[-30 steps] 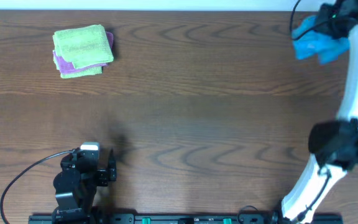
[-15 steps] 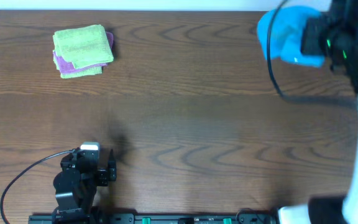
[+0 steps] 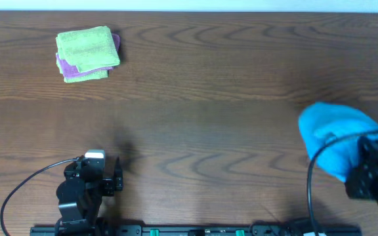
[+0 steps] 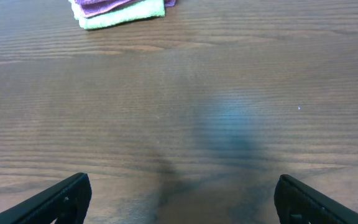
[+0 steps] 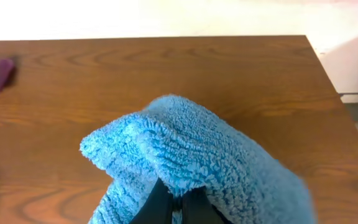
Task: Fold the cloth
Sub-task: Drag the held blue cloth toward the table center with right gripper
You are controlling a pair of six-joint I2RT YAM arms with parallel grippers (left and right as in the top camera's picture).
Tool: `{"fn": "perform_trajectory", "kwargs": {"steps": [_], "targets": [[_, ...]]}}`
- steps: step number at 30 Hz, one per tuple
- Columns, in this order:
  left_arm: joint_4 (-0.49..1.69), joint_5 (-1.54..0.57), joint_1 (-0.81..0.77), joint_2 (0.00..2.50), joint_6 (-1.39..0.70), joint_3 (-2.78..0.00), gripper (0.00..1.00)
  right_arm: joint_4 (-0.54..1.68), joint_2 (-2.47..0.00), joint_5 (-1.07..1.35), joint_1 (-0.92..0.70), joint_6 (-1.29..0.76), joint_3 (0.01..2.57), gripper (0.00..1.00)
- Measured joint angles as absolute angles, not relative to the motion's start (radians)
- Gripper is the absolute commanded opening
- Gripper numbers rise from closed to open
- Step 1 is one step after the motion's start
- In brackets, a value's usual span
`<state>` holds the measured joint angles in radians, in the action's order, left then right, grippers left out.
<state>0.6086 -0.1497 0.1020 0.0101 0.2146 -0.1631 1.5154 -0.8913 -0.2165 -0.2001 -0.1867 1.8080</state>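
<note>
The cloth (image 3: 336,139) is a bright blue terry bundle hanging bunched above the table's near right part. In the right wrist view the cloth (image 5: 197,149) drapes over my right gripper (image 5: 178,202), whose dark fingers are pressed together on a fold of it. The rest of the cloth hangs crumpled around the fingers and hides their tips. My left gripper (image 4: 182,199) rests low over bare wood at the near left, far from the cloth. Its jaws are wide open with nothing between them.
A lime-green cloth (image 3: 87,49) lies folded on a purple cloth (image 3: 67,69) at the far left; the green cloth (image 4: 123,9) also shows at the top of the left wrist view. The table's right edge (image 5: 328,81) is close by.
My right arm has carried the blue cloth from the far right corner toward the near right side of the table. The left arm has not moved.
</note>
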Motion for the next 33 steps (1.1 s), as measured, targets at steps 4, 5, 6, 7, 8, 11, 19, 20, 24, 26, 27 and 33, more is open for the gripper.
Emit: {"fn": "perform_trajectory", "kwargs": {"steps": [4,5,6,7,8,11,19,20,24,26,27,33], "targets": [[0.609,-0.150,0.102,0.010,0.215,-0.163,0.95,1.496,-0.902,-0.180,-0.200,-0.187,1.803,0.01],[0.609,-0.150,0.102,0.010,0.215,-0.163,0.95,1.478,-0.915,-0.167,-0.201,-0.184,1.801,0.01],[0.609,-0.150,0.102,0.010,0.215,-0.163,0.95,1.449,-0.933,-0.150,-0.201,-0.179,1.800,0.02],[0.609,-0.150,0.102,0.010,0.214,-0.163,0.95,1.427,-0.956,-0.136,-0.201,-0.175,1.800,0.02],[0.609,-0.150,0.102,0.010,0.215,-0.163,0.95,1.398,-0.987,-0.120,-0.201,-0.171,1.800,0.02],[0.609,-0.150,0.102,0.010,0.214,-0.163,0.95,1.328,-1.106,-0.044,-0.203,-0.140,1.800,0.02],[0.609,-0.150,0.102,0.010,0.215,-0.163,0.95,1.308,-1.404,0.142,-0.276,-0.028,1.801,0.99],[0.609,-0.150,0.102,0.010,0.215,-0.163,0.95,1.307,-1.405,0.142,-0.287,-0.013,1.803,0.99],[0.609,-0.150,0.102,0.010,0.214,-0.163,0.95,1.316,-1.363,0.126,-0.292,0.006,1.836,0.99],[0.609,-0.150,0.102,0.010,0.215,-0.163,0.95,1.346,-1.339,0.108,-0.292,0.012,1.848,0.99],[0.609,-0.150,0.102,0.010,0.215,-0.163,0.95,1.367,-1.329,0.096,-0.292,0.012,1.853,0.99],[0.609,-0.150,0.102,0.010,0.215,-0.163,0.95,1.477,-1.344,0.047,-0.292,0.012,1.854,0.99]]}}
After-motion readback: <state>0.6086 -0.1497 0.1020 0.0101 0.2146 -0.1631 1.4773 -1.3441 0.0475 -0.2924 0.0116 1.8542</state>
